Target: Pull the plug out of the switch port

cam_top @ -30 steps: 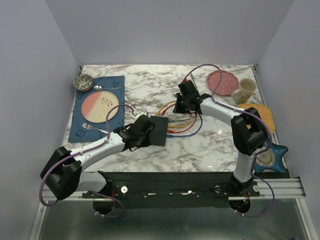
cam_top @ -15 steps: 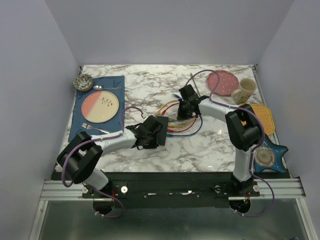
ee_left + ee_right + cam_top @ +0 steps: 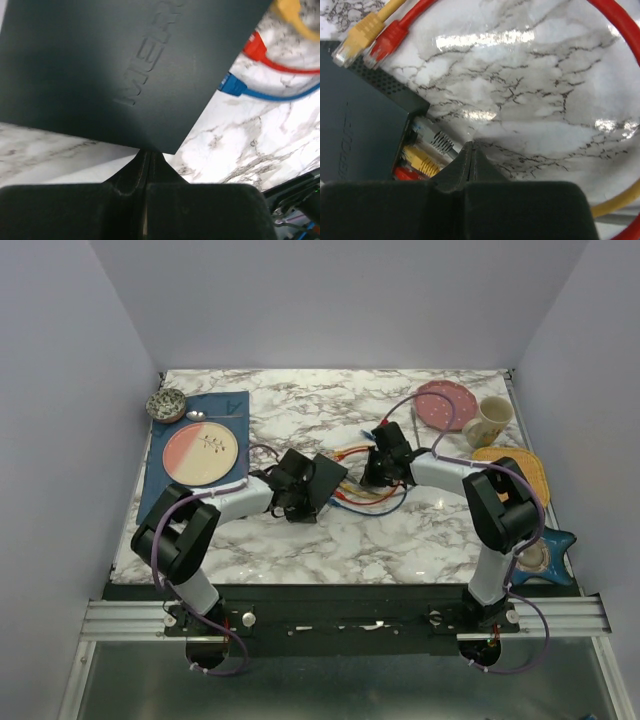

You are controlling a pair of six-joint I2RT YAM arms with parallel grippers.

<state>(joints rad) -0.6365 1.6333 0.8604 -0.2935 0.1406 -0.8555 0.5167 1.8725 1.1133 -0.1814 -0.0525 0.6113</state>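
The switch (image 3: 326,483) is a flat black box lying mid-table; it fills the top of the left wrist view (image 3: 100,65). My left gripper (image 3: 303,494) is shut, with its tip (image 3: 149,153) touching the switch's near edge. Red (image 3: 254,48) and blue (image 3: 231,84) plugs sit in the switch's ports. In the right wrist view the switch (image 3: 355,130) holds a grey plug (image 3: 433,138), a yellow plug (image 3: 420,160) and a red one below. My right gripper (image 3: 377,473) is shut and empty, its tip (image 3: 471,146) just beside the grey plug.
Loose yellow (image 3: 356,39) and red (image 3: 383,45) plugs lie by the switch's far corner. Coloured cables (image 3: 368,496) loop between the arms. A plate (image 3: 200,453) on a blue mat and a bowl (image 3: 166,403) sit left. A pink plate (image 3: 445,403), mug (image 3: 487,420) and star dish (image 3: 537,555) sit right.
My left arm has swung forward and right, and the switch has shifted farther away and turned. My right gripper has moved right and nearer, toward the switch's port side.
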